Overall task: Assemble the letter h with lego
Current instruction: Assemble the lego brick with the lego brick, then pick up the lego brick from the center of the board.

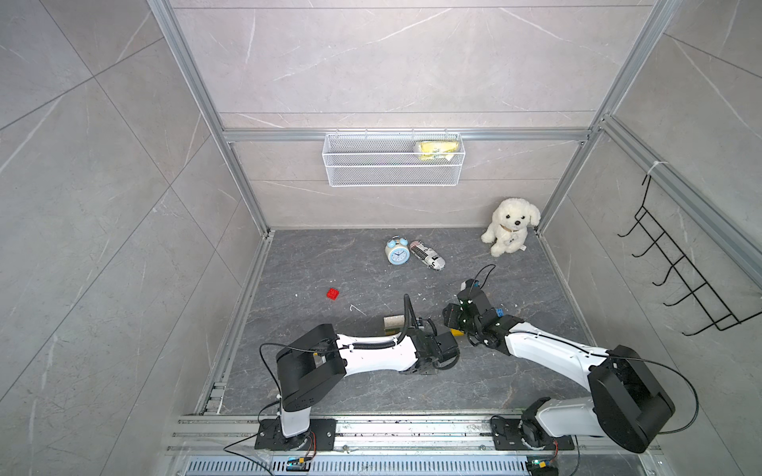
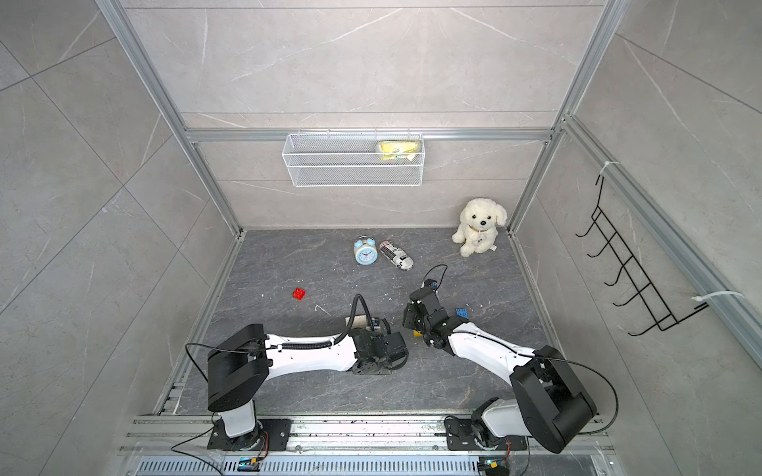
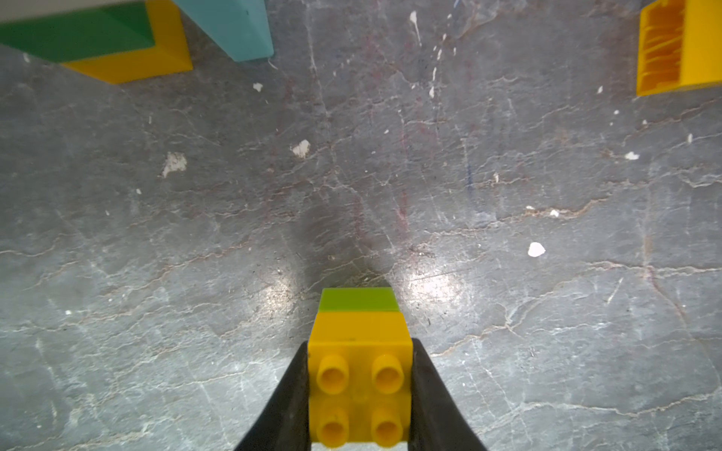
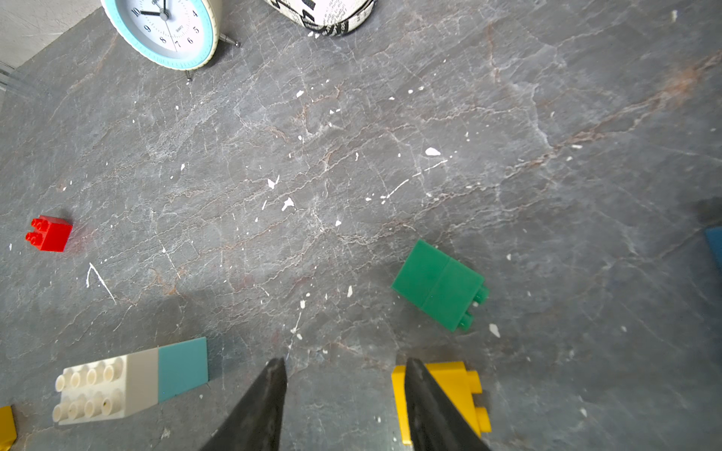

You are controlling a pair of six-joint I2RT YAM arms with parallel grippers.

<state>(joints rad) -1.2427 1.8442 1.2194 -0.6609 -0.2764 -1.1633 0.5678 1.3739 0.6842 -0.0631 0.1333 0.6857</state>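
Left gripper (image 3: 359, 345) clamped on a yellow brick (image 3: 359, 375) stacked on a lime-green brick (image 3: 357, 300). Right gripper (image 4: 345, 363) parted, empty, just beside a loose yellow brick (image 4: 457, 384); green pair (image 4: 437, 285) near it; white-and-light-blue stack (image 4: 129, 384) at centre; red brick (image 1: 333, 293) well apart, left.

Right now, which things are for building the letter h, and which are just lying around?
For the h: red brick, green bricks, white-and-blue block, yellow brick, yellow-green stack in left tool.
Lying about: alarm clock, plush dog, printed pouch, wire basket.
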